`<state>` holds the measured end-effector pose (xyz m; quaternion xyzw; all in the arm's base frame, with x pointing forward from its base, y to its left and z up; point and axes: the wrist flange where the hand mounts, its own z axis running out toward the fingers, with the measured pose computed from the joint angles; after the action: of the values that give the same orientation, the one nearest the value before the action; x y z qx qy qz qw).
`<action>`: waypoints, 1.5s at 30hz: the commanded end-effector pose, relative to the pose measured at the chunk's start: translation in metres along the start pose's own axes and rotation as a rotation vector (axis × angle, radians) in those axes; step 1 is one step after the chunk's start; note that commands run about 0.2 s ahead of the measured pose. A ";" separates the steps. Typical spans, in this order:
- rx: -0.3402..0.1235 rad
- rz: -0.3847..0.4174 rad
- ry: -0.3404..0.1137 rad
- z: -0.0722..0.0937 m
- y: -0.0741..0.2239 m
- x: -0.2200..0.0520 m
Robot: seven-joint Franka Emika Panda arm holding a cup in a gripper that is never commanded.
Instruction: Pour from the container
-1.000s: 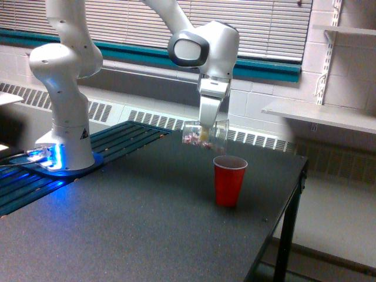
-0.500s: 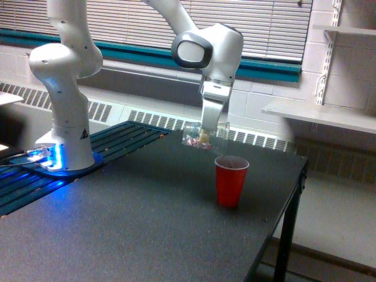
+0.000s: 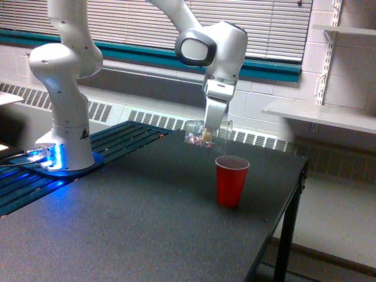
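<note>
Arm base: mounted at the exterior view's left, blue light at its foot. Pincer: clenched on clear plastic tumbler, which lies approx. horizontal in the air, rim toward the exterior view's right, pink/white pieces visible inside. Tumbler sits above and just left of red cup, not touching. Red cup stands upright on dark surface.
</note>
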<state>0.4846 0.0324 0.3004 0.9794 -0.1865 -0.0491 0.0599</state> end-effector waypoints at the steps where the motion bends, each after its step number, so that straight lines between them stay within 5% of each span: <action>1: -0.002 -0.039 -0.025 -0.001 0.001 0.003; 29: -0.036 -0.104 -0.089 -0.005 0.000 0.023; 45: -0.029 -0.089 -0.064 -0.012 -0.001 0.017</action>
<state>0.5042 0.0245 0.3051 0.9825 -0.1447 -0.0950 0.0685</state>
